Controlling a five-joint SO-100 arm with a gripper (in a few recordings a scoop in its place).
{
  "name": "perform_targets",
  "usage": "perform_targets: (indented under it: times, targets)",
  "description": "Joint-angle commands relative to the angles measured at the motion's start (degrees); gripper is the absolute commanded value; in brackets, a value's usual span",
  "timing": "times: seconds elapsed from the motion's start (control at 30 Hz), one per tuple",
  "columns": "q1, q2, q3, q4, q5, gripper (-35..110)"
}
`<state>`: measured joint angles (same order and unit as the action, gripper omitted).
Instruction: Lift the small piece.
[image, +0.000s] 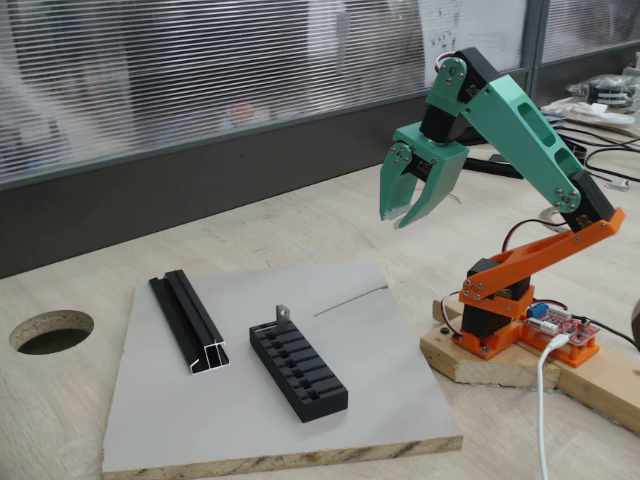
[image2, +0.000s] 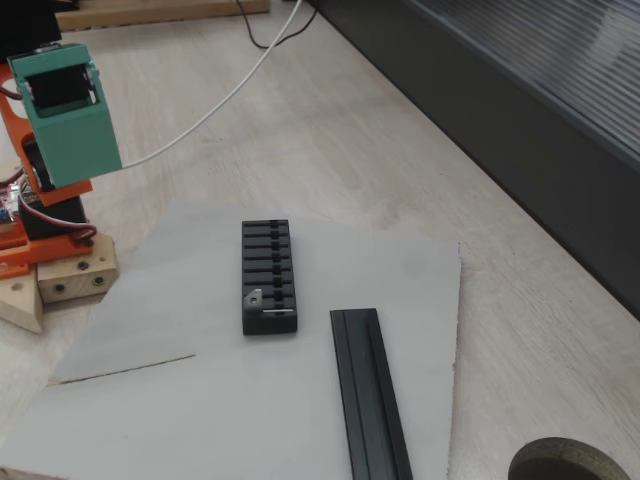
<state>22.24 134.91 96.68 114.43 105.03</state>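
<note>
The small piece is a tiny silvery-grey metal tab with a hole, standing at the end of the black ribbed slotted block; from the other side the small piece shows at the block's near end. My green gripper hangs in the air well above and to the right of the block, fingers pointing down, slightly open, holding nothing. A long black channel-shaped rail lies left of the block; the rail sits to the block's right in a fixed view.
Both black parts rest on a grey board laid on the wooden table. A round hole is cut in the tabletop at left. My orange base is fixed on a wooden plate, with a white cable and other wires trailing behind.
</note>
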Motion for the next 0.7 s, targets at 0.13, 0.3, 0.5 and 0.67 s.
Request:
perform_targets:
  times: [0.13,0.3,0.5,0.67]
  targets:
    - [0.26,2.64,-0.18,1.49,0.53,15]
    - [0.09,-8.96,-0.35,1.41,0.53,15]
    - [-5.19,-16.96,-1.05,1.32,1.05,16]
    - [-14.59,-18.98,-1.05,-5.27,1.05,16]
